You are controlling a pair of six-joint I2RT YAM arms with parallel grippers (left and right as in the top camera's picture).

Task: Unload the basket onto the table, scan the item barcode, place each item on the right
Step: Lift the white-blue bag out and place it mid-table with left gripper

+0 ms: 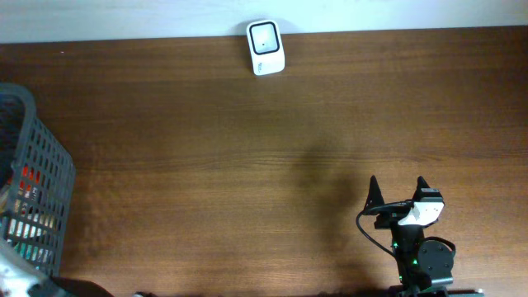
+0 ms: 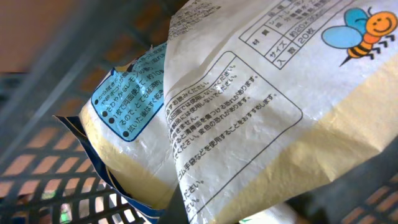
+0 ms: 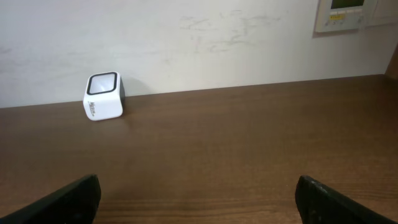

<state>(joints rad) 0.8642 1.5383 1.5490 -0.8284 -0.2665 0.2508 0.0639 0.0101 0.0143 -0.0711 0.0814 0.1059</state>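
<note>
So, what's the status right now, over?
Left tool shut inside the basket, by the bee-print packet; grip unseen. Right tool open over the table. Nothing lies between basket and scanner.

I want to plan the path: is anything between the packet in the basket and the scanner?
Only the basket wall, which the packet must be lifted over. Nothing visible lies on the table between it and the scanner.

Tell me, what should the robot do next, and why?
Probably lift the left gripper, which is shut right against the bee-printed packet, up out of the grey basket: the white scanner stands far off at the table's back edge.
</note>
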